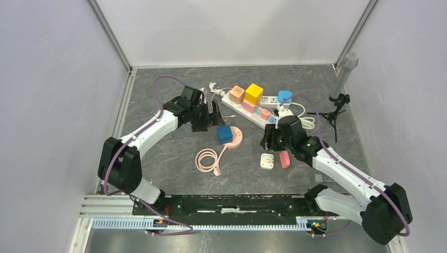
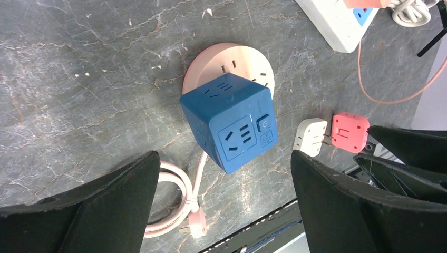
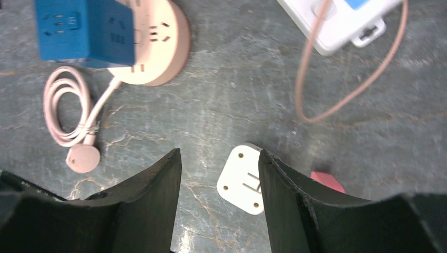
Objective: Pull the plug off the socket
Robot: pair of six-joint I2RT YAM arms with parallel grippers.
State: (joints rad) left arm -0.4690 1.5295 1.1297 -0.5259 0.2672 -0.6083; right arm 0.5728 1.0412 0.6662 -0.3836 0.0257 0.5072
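A blue cube plug [image 1: 225, 133] sits plugged into the round pink socket [image 1: 238, 138] in the middle of the table. In the left wrist view the blue cube plug [image 2: 232, 122] stands on the pink socket [image 2: 232, 60], just ahead of my left gripper [image 2: 224, 158], which is wide open and holds nothing. My left gripper [image 1: 215, 117] hangs just behind and left of the cube. My right gripper [image 3: 219, 154] is open and empty above a loose white plug [image 3: 241, 182] lying prongs-up on the table. My right gripper [image 1: 269, 138] is to the right of the socket.
A pink-red plug [image 1: 284, 158] lies beside the white plug [image 1: 267, 161]. The socket's pink cord [image 1: 206, 159] is coiled near the front. A white power strip [image 1: 248, 109] at the back carries tan, yellow, blue and pink plugs. A microphone stand [image 1: 340, 84] stands at the right.
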